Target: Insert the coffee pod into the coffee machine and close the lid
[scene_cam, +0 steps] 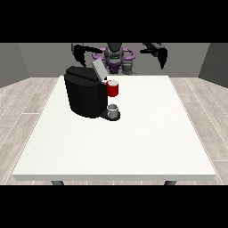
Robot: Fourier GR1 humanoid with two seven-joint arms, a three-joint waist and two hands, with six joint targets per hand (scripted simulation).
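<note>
A black coffee machine (85, 92) is seen on the white desk (133, 142), toward the view's left, with its grey lid (98, 70) tilted up and open. A red thing at the machine (112, 88) is seen at its front, above a small grey thing (113, 110) resting on the machine's base. Both hands are raised above the desk's far edge, only the one at the view's right well apart from the machine. The hand at the view's left (80, 53) and the hand at the view's right (162, 57) are seen hanging downward with nothing held; how far their fingers are spread cannot be told.

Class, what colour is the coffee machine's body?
Black, seen in the front view: coffee machine.
</note>
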